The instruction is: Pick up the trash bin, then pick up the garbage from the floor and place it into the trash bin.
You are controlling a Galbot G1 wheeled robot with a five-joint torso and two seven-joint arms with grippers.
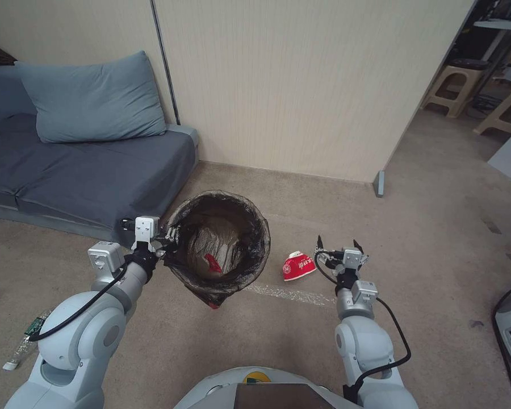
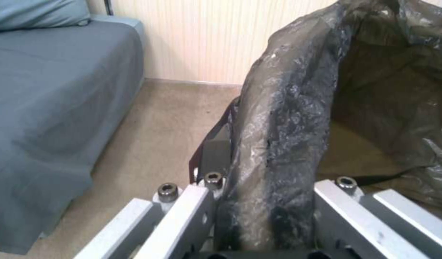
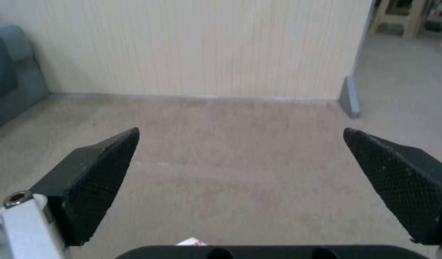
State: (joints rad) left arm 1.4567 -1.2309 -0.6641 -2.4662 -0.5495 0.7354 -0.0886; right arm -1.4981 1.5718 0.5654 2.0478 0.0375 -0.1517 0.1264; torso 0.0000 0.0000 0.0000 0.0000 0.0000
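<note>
The trash bin point(image 1: 220, 250) is held clear of the floor point(image 1: 301, 341) by the left gripper point(image 1: 166, 243), whose jaws are clenched on the bag-covered rim nearest the sofa point(image 1: 91, 170); this one-sided hold on thin, slippery plastic is judged tolerable only because the bin looks light. The right gripper point(image 1: 338, 245) is held with jaws spread wide and empty, just beside the crushed red-and-white cup point(image 1: 298, 266) lying on the carpet between bin and gripper. The cup is judged light, soft and easily deformed, best pinched across its flattened wall.
</note>
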